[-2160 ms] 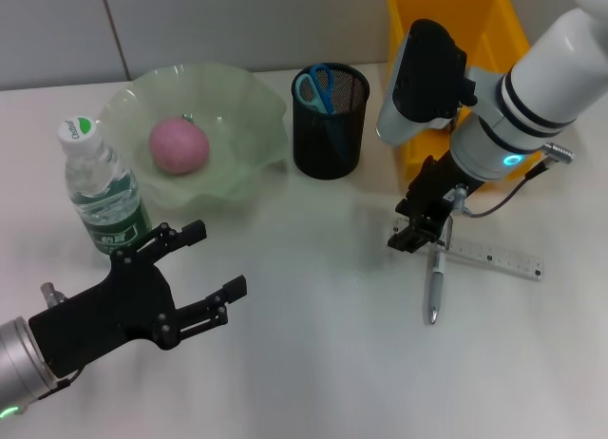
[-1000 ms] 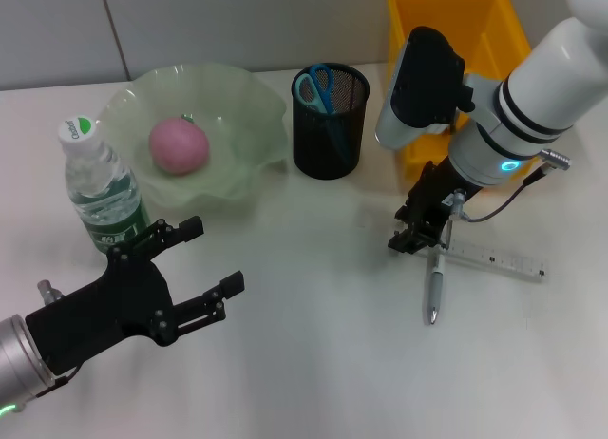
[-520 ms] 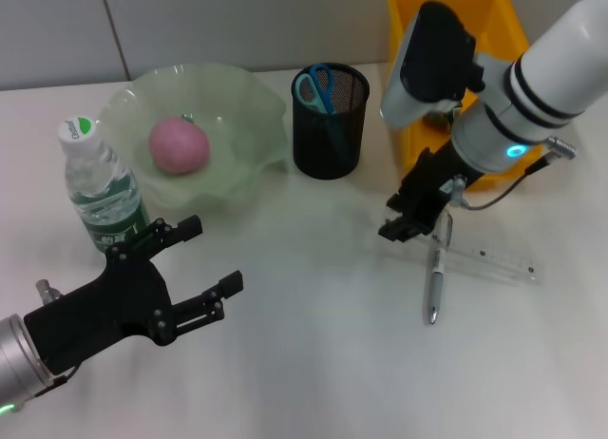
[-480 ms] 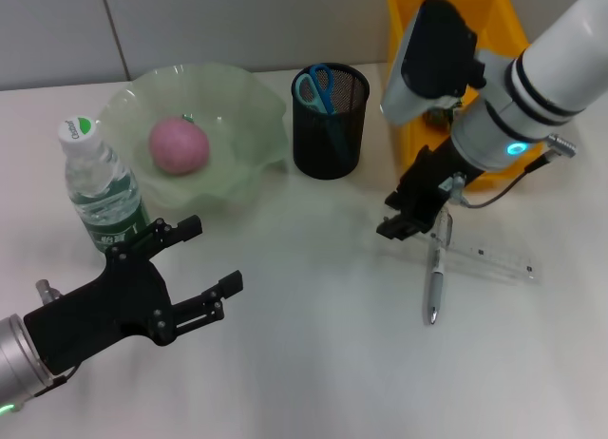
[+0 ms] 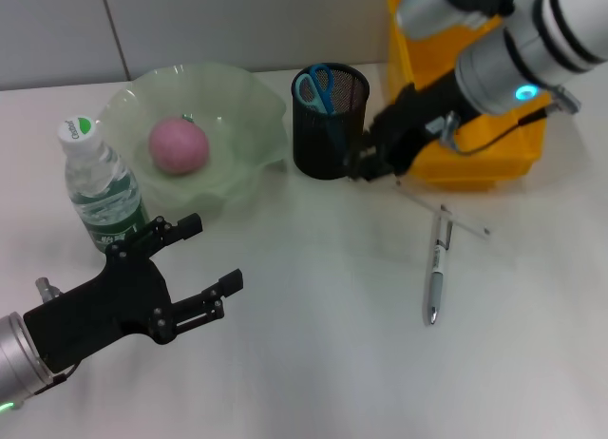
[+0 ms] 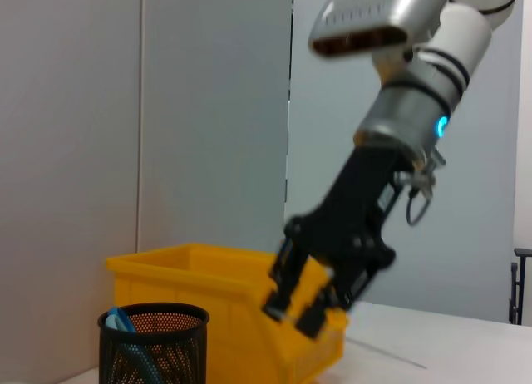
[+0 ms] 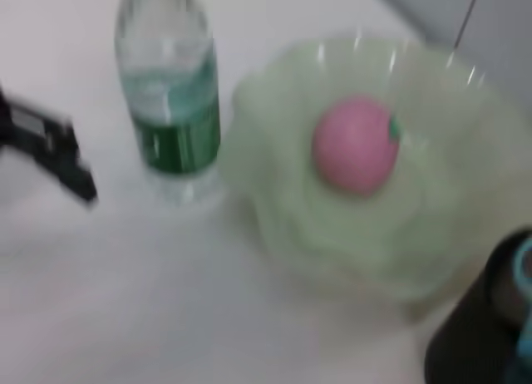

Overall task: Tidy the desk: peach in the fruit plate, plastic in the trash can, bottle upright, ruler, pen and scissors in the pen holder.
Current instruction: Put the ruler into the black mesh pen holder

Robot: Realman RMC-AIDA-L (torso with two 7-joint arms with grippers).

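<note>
My right hand [image 5: 370, 163] hangs just beside the black mesh pen holder [image 5: 329, 135], its black fingers narrowed on one end of the clear plastic ruler [image 5: 446, 214]. The ruler shows as a thin edge slanting away over the tabletop [image 5: 313, 363]. Its far end crosses above the silver pen [image 5: 436, 273], which lies flat on the white surface.

Blue-handled scissors [image 5: 314, 85] stand in the holder. The pink, round peach [image 5: 179, 144] sits in the wavy, pale green glass plate [image 5: 247, 97], and the clear bottle [image 5: 100, 187], green-labelled and white-capped, stands upright beside it. A yellow plastic bin [image 5: 475, 163] is behind the right arm.

My left hand [image 5: 211, 257] hovers low in front of the bottle, fingers spread wide, holding nothing.

The left wrist view gives the side-on look the head view lacks: the right hand is above the tabletop, level with the bin's wall. The right wrist view shows the bottle, peach and plate, blurred, not its own fingers.
</note>
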